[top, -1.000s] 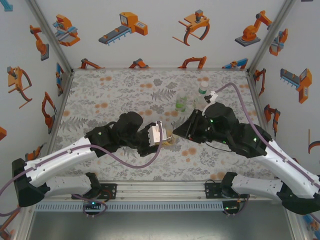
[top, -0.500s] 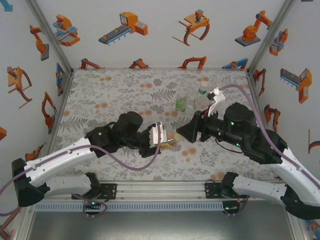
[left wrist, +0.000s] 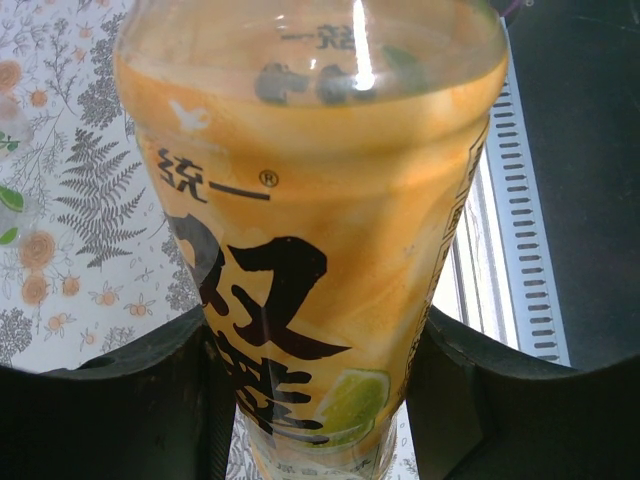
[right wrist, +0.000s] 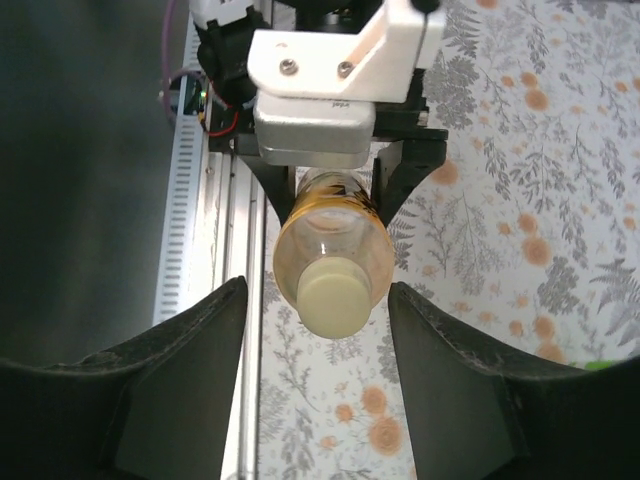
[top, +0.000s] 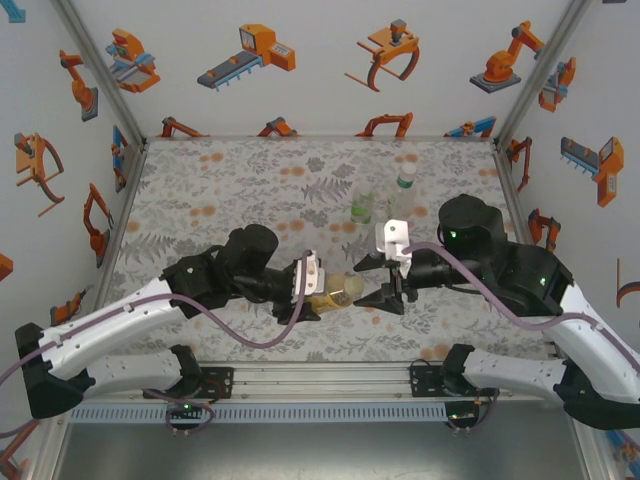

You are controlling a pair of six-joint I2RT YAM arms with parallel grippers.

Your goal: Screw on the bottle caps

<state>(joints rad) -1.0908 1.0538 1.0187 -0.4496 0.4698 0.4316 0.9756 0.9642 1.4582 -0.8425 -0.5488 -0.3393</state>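
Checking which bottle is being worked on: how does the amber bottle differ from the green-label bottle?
The amber bottle lies sideways, gripped in the left hand; the green-label bottle stands upright, free, on the table. The amber bottle is orange-tinted; the green-label bottle is clear. Both are small plastic bottles.

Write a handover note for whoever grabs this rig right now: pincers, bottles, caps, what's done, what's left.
Left pincer: shut on the amber bottle, held sideways, neck toward the right arm.
Right pincer: open, fingers either side of the pale cap, not touching it.
Green-label bottle and clear bottle stand at the table's far right.
Done: pale cap sits on the amber bottle; tightness unclear.
Left: probably tighten it, then check the other two; their tops are too small to judge.
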